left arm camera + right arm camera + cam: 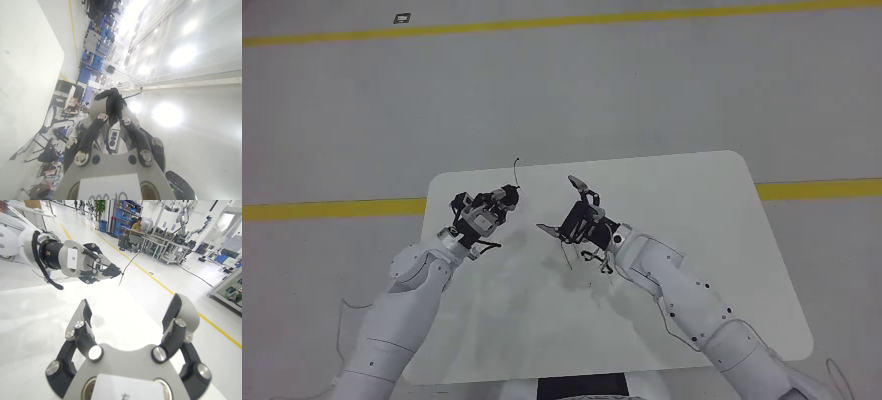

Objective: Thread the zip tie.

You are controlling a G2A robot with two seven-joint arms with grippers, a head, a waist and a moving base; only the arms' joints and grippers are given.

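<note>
Now my left gripper [116, 272] pinches the zip tie [130, 262] above the table [692, 200]; my right gripper [130, 309], to its right, gapes empty.

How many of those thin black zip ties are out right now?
1. The zip tie is pinched in the left tool, above the table. The right tool is open and holds none. Another could be hidden behind the arms.

The gripped stretch of the zip tie [130, 261] is concealed between the pressed-together fingertips of the left gripper [117, 272]. Whether the strap passes through its head cannot be resolved; in the top view it is reduced to what appears a hair-thin line.
</note>
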